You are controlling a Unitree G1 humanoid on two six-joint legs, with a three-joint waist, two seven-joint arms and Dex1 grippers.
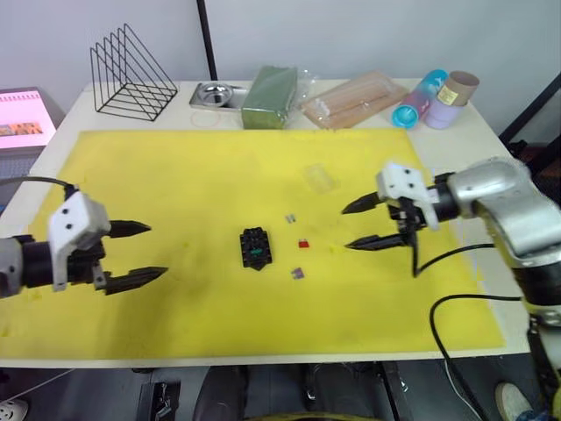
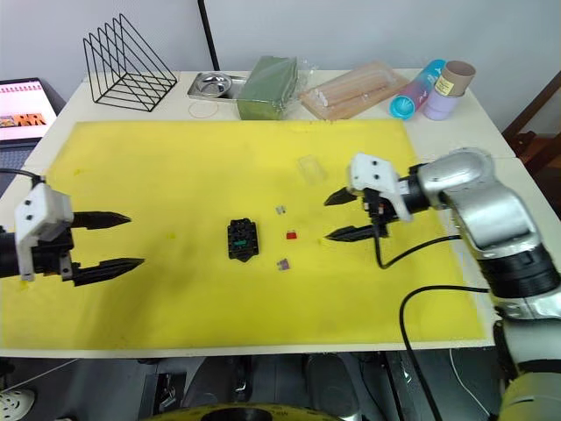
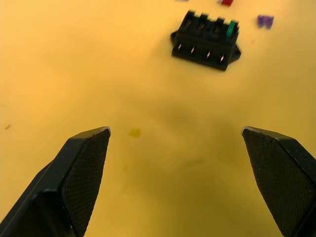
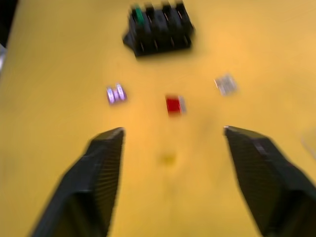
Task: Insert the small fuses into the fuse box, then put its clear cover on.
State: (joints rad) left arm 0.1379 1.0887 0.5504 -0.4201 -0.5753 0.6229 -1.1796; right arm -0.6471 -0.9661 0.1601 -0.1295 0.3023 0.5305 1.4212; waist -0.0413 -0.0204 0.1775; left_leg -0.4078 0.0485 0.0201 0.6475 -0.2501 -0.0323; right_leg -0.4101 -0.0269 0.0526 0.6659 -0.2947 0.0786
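fuse box [image 1: 255, 246] lies long axis toward the robot; left end effector [image 1: 138, 253] and right end effector [image 1: 357, 224] gape empty.

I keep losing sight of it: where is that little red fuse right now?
The red fuse lies loose on the yellow mat, just right of the black fuse box, between the greyish fuse and the purple fuse, in front of the open right gripper.

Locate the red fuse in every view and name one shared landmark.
Left eye: red fuse on the mat, right of the fuse box.
Right eye: right of the box.
Left wrist: cut by the frame edge.
Right wrist: centre.
Landmark: the fuse box.
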